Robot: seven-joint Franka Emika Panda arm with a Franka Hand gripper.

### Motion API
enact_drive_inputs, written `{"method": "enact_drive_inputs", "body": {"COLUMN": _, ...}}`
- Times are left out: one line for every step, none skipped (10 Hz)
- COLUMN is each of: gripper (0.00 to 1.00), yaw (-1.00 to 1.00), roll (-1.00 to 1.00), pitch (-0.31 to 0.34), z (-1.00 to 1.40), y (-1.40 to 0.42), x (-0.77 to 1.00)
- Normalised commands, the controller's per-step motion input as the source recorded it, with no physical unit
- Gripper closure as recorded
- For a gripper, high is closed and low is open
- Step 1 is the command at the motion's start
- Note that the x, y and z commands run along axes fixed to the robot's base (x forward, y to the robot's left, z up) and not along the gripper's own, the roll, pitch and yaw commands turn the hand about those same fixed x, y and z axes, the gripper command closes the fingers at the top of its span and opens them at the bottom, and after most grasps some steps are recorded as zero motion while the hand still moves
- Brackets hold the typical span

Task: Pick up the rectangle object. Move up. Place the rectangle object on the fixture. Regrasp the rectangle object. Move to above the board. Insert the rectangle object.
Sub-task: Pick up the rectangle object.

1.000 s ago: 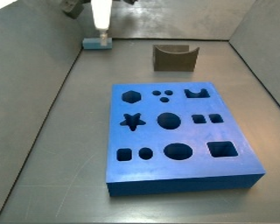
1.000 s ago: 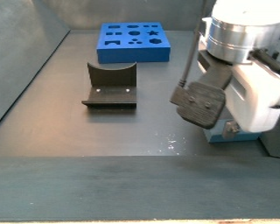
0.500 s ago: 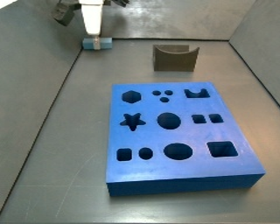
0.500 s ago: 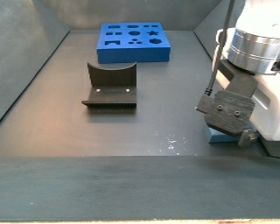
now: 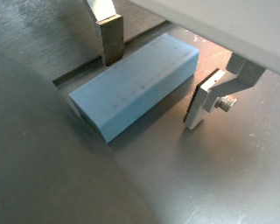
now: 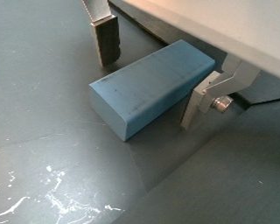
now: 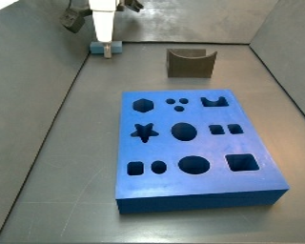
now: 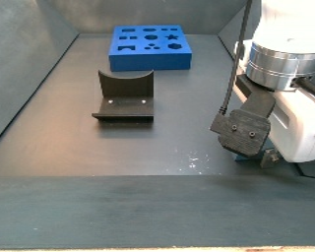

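The claw point(image 6: 154, 83) has been lowered around the block point(image 6: 149, 87); fingers point(image 6: 105, 42) open, not yet touching; pick-up is imminent.

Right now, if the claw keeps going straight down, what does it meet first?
The claw straddles the rectangle object, fingers either side and apparently not gripping. Further down, the fingertips probably meet the floor; clearance is unclear.

A robotics lab test cell: grey walls point(image 8: 23, 69) box in a bare dark floor point(image 7: 79, 143). On it stand a blue board point(image 7: 193, 143) with shaped holes and a dark fixture point(image 8: 122, 96). The claw point(image 5: 154, 68) hangs low at one wall.
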Motion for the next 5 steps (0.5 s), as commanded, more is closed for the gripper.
{"method": "enact_drive_inputs", "body": {"gripper": 0.00, "yaw": 0.00, "roll": -0.83, "pitch": 0.077, "z": -0.17, "y": 0.56, "x": 0.16}}
{"method": "enact_drive_inputs", "body": {"gripper": 0.00, "yaw": 0.00, "roll": -0.32, "pitch": 0.251, "z": 0.00, "y": 0.24, "x": 0.17}}
{"method": "enact_drive_inputs", "body": {"gripper": 0.00, "yaw": 0.00, "roll": 0.00, "pitch": 0.000, "z": -0.06, "y": 0.00, "x": 0.00}}
{"method": "enact_drive_inputs", "body": {"gripper": 0.00, "yaw": -0.17, "roll": 0.11, "pitch": -0.023, "z": -0.21, "y": -0.11, "x": -0.11}}
{"method": "enact_drive_inputs", "body": {"gripper": 0.00, "yaw": -0.87, "roll": 0.00, "pitch": -0.017, "z": -0.59, "y": -0.14, "x": -0.10}}
